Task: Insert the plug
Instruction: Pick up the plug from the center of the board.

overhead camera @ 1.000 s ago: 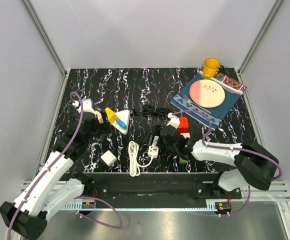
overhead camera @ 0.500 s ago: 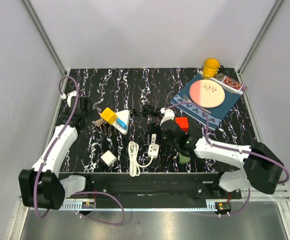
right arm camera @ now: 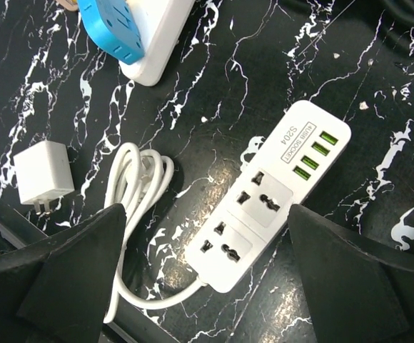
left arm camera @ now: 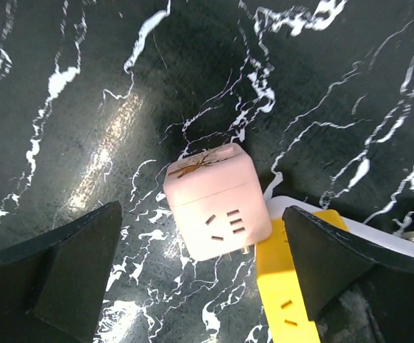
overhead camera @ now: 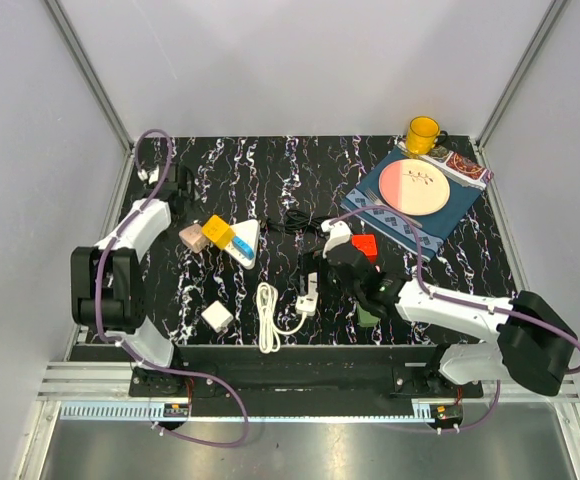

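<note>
A white power strip (overhead camera: 308, 296) (right arm camera: 270, 199) with green USB ports lies near the table's front. Its white cord (overhead camera: 268, 318) (right arm camera: 137, 187) is coiled on its left. A small white plug (overhead camera: 216, 317) (right arm camera: 43, 176) with metal prongs lies apart, left of the coil. My right gripper (overhead camera: 314, 268) (right arm camera: 207, 213) hovers open above the strip's socket end, holding nothing. A pink cube socket (overhead camera: 191, 237) (left arm camera: 215, 202) touches a yellow cube socket (overhead camera: 217, 231) (left arm camera: 287, 289). My left gripper (overhead camera: 179, 199) (left arm camera: 200, 218) stands open over the pink cube, at the far left of the table.
A white triangular socket with a blue face (overhead camera: 244, 243) (right arm camera: 138, 28) lies beside the yellow cube. A black cable (overhead camera: 305, 222) runs to the right of it. A red block (overhead camera: 366, 247) and a green object (overhead camera: 368, 316) sit by the right arm. A plate (overhead camera: 417, 187), blue cloth (overhead camera: 440, 222) and yellow mug (overhead camera: 423, 133) are at the back right.
My left arm has swung back along the left edge and its gripper now sits behind the pink cube. The right gripper has risen slightly over the power strip.
</note>
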{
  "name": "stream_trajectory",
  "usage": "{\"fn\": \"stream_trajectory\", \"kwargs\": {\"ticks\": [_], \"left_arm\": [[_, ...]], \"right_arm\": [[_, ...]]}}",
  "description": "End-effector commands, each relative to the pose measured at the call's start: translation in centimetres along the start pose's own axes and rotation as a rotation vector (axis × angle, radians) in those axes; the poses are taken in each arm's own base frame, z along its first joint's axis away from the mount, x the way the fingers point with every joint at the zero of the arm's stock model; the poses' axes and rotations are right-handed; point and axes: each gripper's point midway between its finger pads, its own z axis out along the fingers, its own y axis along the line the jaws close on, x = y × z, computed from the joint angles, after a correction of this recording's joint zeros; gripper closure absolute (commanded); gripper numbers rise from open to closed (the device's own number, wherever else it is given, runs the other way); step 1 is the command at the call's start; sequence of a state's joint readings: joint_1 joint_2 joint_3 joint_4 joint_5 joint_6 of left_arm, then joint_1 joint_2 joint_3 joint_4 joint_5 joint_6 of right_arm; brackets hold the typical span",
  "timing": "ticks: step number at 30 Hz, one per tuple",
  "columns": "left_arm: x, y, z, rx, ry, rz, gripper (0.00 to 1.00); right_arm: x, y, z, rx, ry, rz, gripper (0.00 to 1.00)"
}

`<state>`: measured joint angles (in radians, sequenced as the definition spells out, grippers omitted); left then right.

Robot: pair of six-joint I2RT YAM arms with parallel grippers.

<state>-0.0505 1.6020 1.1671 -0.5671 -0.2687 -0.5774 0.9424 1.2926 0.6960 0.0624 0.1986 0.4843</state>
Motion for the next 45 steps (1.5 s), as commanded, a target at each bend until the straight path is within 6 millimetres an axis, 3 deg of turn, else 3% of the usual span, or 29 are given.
{"fn": "stream_trajectory", "kwargs": {"ticks": [1, 8, 11, 18, 19, 23, 30, 35, 39, 40, 45], "left_arm": [[-0.3, -0.8, 1.7, 0.002, 0.027, -0.023, 0.01], [1.9, -0.3, 3.7, -0.028, 0.096, -0.012, 0.07], [2.3, -0.3, 3.5, -0.023, 0.107, -0.011, 0.18], [2.0, 0.5, 1.1, -0.002, 0.06, -0.016, 0.58], [1.3, 0.4, 0.1, 0.018, 0.03, -0.022, 0.65], [0.8, 0.4, -2.8, 0.089, -0.017, -0.007, 0.72], [0.1, -1.5, -9.6, 0.33, -0.19, 0.062, 0.75], [1.7, -4.0, -15.0, 0.578, -0.321, 0.137, 0.8], [2.9, -5.9, -19.0, 0.749, -0.386, 0.083, 0.84], [4.0, -6.6, -19.4, 0.785, -0.359, 0.048, 0.85], [5.7, -9.1, -21.5, 0.911, -0.302, -0.126, 0.85]], "right_arm": [[-1.3, 0.4, -0.7, -0.029, -0.049, -0.028, 0.0], [-0.9, 0.3, -0.7, -0.037, -0.041, -0.036, 0.0], [-1.0, 0.4, -0.8, -0.042, -0.044, -0.036, 0.0], [-1.3, 0.7, -1.1, -0.056, -0.051, -0.035, 0.0], [-1.5, 0.9, -1.1, -0.061, -0.052, -0.034, 0.0], [-2.0, 1.3, -1.6, -0.076, -0.058, -0.034, 0.0], [-3.8, 2.6, -3.3, -0.116, -0.078, -0.023, 0.0], [-6.5, 4.9, -4.9, -0.198, -0.121, 0.045, 0.0], [-7.8, 6.7, -5.7, -0.265, -0.131, 0.067, 0.0], [-7.9, 7.0, -5.7, -0.281, -0.131, 0.067, 0.0], [-8.8, 8.7, -5.0, -0.368, -0.212, 0.07, 0.0]]}}
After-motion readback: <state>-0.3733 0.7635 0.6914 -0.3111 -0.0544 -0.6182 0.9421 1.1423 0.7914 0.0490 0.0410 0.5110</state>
